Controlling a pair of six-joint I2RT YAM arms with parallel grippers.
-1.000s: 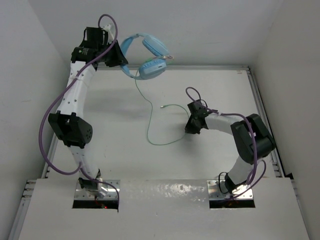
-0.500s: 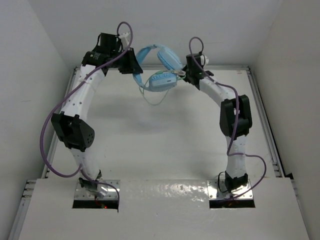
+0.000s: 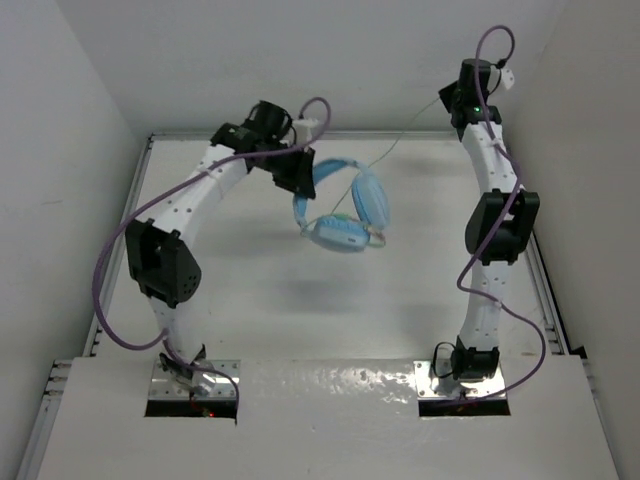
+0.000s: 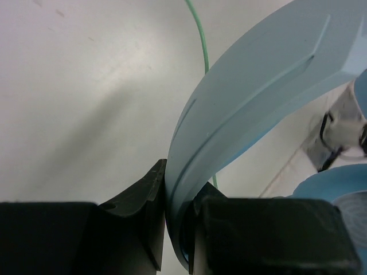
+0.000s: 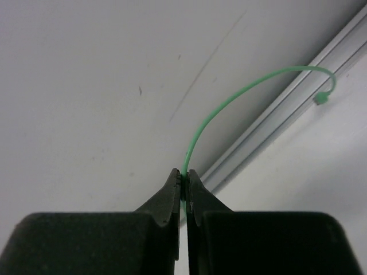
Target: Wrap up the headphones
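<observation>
White links, black joints and jaws — looping purple cables.

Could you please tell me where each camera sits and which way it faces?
Top external: above and behind the arms, looking down on the white table; both arms show, left pincer gripping the light blue padded over-ear headphones, right pincer near the far right corner.
Left wrist: on the left arm, looking along its black fingers, shut on the blue headband.
Right wrist: on the right arm, facing the wall, fingers shut on the thin pale green cable.
Shared: all three show that cable.
</observation>
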